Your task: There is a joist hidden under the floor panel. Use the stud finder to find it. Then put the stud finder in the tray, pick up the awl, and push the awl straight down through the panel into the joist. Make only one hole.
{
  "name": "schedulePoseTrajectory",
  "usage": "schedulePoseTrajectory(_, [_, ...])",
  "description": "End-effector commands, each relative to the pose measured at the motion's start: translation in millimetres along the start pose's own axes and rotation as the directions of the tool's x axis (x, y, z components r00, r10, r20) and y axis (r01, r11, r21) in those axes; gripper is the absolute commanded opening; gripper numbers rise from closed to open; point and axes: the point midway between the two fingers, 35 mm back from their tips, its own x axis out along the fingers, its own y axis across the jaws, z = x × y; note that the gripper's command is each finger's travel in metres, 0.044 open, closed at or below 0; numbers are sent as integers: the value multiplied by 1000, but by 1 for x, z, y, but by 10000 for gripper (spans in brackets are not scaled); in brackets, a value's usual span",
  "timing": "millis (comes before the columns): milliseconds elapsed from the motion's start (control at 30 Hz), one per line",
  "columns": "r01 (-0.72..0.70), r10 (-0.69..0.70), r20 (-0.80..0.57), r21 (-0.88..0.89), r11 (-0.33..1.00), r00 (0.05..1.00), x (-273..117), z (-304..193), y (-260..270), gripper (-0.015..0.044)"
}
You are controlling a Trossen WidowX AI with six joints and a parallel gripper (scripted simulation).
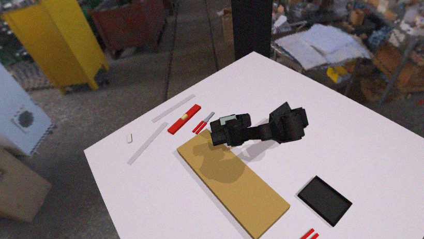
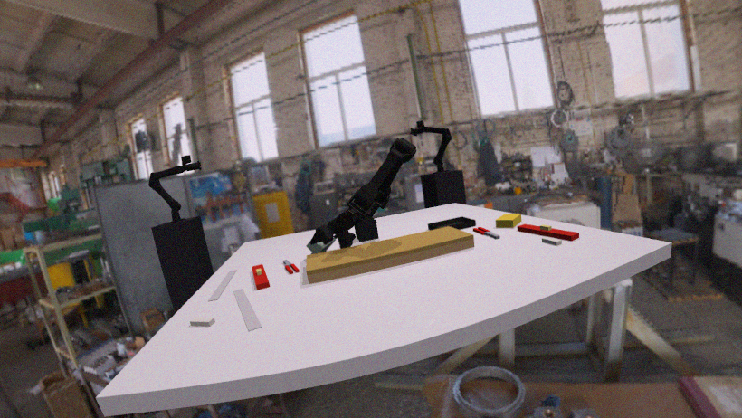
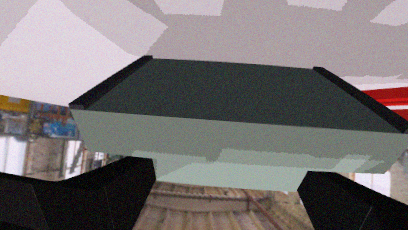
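The floor panel [image 1: 255, 197] [image 2: 394, 253] is a long tan slab on the table. My gripper [image 1: 228, 119] [image 2: 321, 241] [image 3: 226, 157] is shut on the stud finder [image 1: 224, 121] [image 2: 315, 247] [image 3: 240, 131], a pale green block with a dark face, which spans between the fingers. The hand is tilted, low beside the panel's far-left end in the top view; whether the block touches anything is hidden. A bit of the awl's wooden handle [image 1: 231, 147] shows under the hand beside the panel; the rest is hidden. The black tray [image 1: 324, 202] [image 2: 451, 223] is empty.
Red-handled pliers [image 1: 199, 127] [image 2: 290, 266] and a red bar [image 1: 178, 125] [image 2: 261, 279] lie near the hand. Beyond are two grey strips and a small pale block [image 1: 129, 138] [image 2: 202, 322]. Other pliers [image 2: 486, 232], a yellow block [image 2: 508, 222] and another red bar [image 2: 563, 233] lie past the tray.
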Motion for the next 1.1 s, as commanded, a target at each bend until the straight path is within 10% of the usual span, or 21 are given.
schedulePoseTrajectory(0, [5, -5, 12, -7, 1000, 1000, -1, 4, -1, 379])
schedulePoseTrajectory(1067, [5, -5, 13, -7, 1000, 1000, -3, 6, 0, 379])
